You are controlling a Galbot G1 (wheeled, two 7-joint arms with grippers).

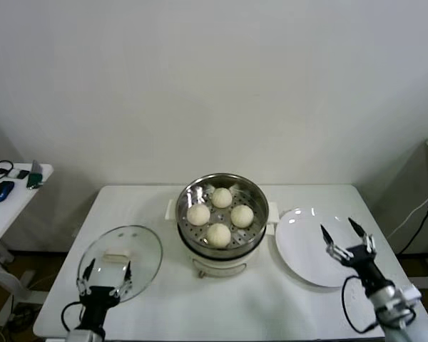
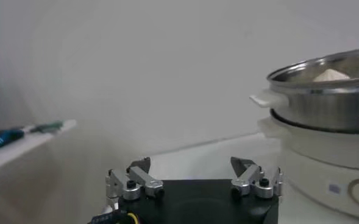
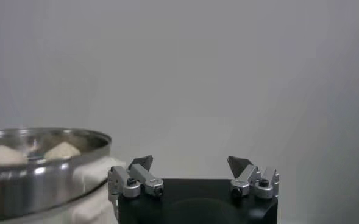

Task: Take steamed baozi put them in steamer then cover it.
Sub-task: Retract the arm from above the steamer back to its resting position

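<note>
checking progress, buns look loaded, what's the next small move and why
Probably lower the open left claw onto the lid handle. All four buns already sit in the steamer, which is uncovered, and the lid lies flat on the table right under that claw.

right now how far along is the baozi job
Done: all four baozi sit in the steamer, and the plate is bare. In hand: nothing; left gripper and right gripper are open. Left: the lid lies on the table, not yet on.
</note>
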